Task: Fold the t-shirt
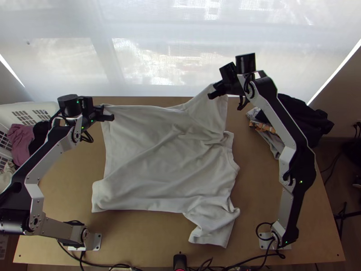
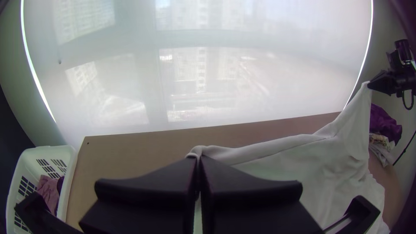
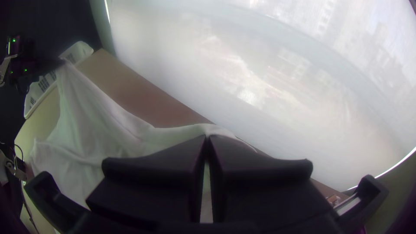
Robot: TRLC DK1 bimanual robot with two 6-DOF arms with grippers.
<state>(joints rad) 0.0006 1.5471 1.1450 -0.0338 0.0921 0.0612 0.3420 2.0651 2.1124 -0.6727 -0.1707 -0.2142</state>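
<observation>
White and creased, the t-shirt (image 1: 167,167) lay mostly spread across the middle of your wooden table (image 1: 257,189), between the bases of your two arms. Your left end effector (image 1: 111,117) was clenched on its far left corner, at the hem, and you could see the cloth pinched between the closed fingers (image 2: 173,177) in its wrist view. Your right end effector (image 1: 212,95) was grasping the far sleeve, raised so that the cloth slanted up to it from the table. The neckline faced your right, and the near sleeve lay rumpled towards you. Beside the table on your left stood a white laundry basket (image 1: 34,106) with a mauve garment (image 1: 20,140) inside; on your right, dark clothing (image 1: 313,124) lay in a heap by the table's far corner.
</observation>
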